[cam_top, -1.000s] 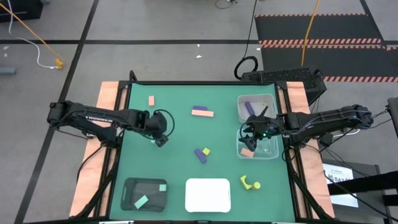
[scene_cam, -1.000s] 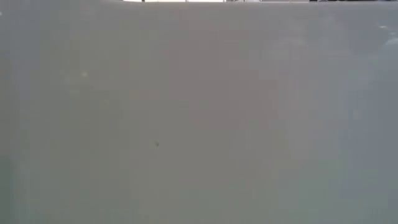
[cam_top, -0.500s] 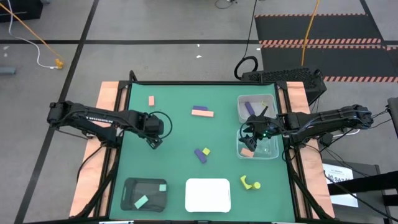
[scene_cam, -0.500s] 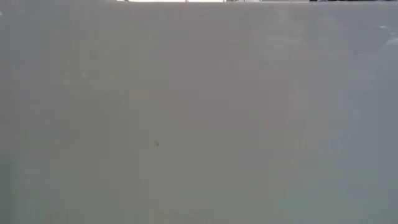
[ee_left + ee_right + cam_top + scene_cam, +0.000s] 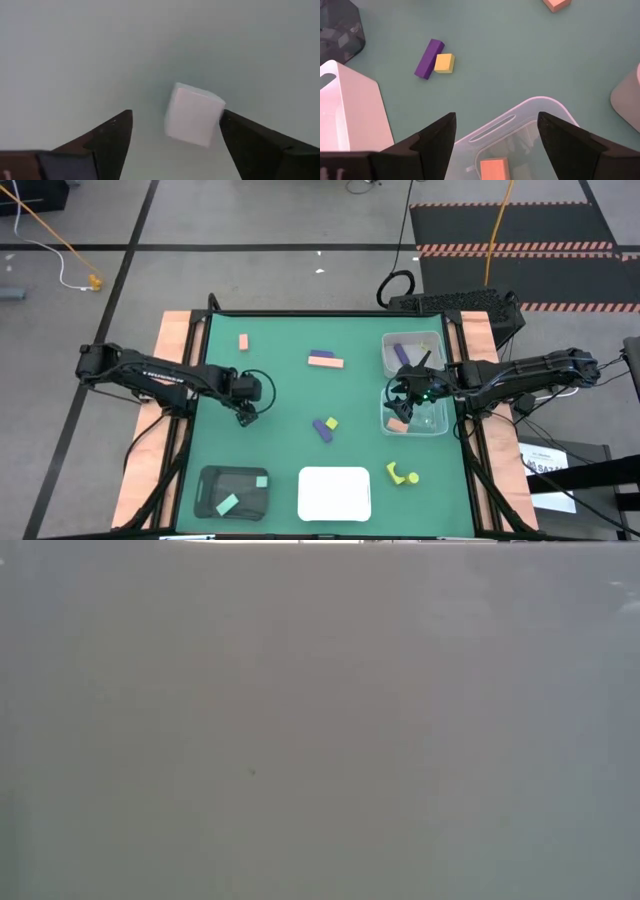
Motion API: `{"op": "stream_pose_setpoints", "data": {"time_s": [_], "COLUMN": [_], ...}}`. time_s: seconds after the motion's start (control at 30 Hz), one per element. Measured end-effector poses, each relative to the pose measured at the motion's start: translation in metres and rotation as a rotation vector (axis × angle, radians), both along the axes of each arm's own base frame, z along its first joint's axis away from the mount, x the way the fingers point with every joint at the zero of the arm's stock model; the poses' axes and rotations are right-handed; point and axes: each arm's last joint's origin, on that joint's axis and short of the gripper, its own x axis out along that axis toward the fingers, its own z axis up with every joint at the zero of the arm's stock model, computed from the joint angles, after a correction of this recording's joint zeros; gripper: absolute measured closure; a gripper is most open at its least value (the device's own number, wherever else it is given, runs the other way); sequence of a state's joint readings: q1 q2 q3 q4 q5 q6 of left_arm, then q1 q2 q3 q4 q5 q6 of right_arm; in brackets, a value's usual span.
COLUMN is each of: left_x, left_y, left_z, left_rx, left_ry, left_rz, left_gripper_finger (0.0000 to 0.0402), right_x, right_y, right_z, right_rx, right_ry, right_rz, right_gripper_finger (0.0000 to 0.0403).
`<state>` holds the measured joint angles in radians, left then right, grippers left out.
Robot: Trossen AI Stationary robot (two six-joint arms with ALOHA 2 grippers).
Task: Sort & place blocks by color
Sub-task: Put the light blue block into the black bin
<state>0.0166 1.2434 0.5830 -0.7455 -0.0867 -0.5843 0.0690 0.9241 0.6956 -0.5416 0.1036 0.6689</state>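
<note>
A pale mint cube (image 5: 194, 116) lies on the green table between the open fingers of my left gripper (image 5: 176, 119). In the high view the left gripper (image 5: 248, 414) stands left of the table's middle and hides the cube. My right gripper (image 5: 405, 404) hangs open over the near clear tray (image 5: 432, 426), which holds a salmon block (image 5: 494, 169). The far clear tray (image 5: 388, 352) holds a purple piece (image 5: 402, 354). Two mint blocks (image 5: 240, 493) lie in the black tray (image 5: 208, 502). My left gripper has the mint cube between its open fingers. One corner of the cube (image 5: 219, 109) lies close to one finger (image 5: 235, 131), and I cannot tell whether they touch. The cube rests on the table.
Loose on the table are a salmon block (image 5: 243, 341), a purple bar behind a salmon bar (image 5: 325, 359), a purple bar beside a yellow cube (image 5: 325, 427), and yellow pieces (image 5: 402, 474). A white tray (image 5: 334, 492) stands at the near edge. The low view shows only a grey surface.
My left gripper has shifted a little toward the table's left and near edges. My right gripper has kept still over the clear tray.
</note>
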Motion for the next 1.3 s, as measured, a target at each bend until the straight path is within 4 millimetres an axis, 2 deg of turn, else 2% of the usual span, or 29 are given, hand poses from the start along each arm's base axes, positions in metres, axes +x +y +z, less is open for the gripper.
{"op": "stream_pose_setpoints", "data": {"time_s": [0.17,0.43,0.63,0.8,1.0,1.13,1.3], "left_x": [-0.002,-0.004,0.002,0.023,0.057,0.075,0.087], "left_y": [0.001,0.001,0.001,0.001,0.001,0.002,0.002], "left_z": [-0.015,-0.024,-0.018,0.002,0.04,0.066,0.097], "left_rx": [0.027,0.041,0.021,0.022,0.088,0.189,0.325], "left_ry": [-0.056,-0.104,-0.132,-0.282,-0.584,-0.84,-1.149], "left_rz": [-0.006,-0.004,0.079,0.034,-0.124,-0.227,-0.293], "left_gripper_finger": [0.0155,0.027,0.0269,0.0269,0.0269,0.0269,0.0269], "right_x": [0.0,0.0,0.0,0.0,0.0,0.0,0.0], "right_y": [0.0,0.0,0.0,0.0,0.0,0.0,0.0], "right_z": [0.0,0.0,0.0,0.0,0.0,0.0,0.0], "right_rx": [0.0,0.0,0.0,0.0,0.0,0.0,0.0], "right_ry": [0.0,0.0,0.0,0.0,0.0,0.0,0.0], "right_rz": [0.0,0.0,0.0,0.0,0.0,0.0,0.0], "right_gripper_finger": [0.0131,0.0131,0.0131,0.0131,0.0131,0.0131,0.0131]}}
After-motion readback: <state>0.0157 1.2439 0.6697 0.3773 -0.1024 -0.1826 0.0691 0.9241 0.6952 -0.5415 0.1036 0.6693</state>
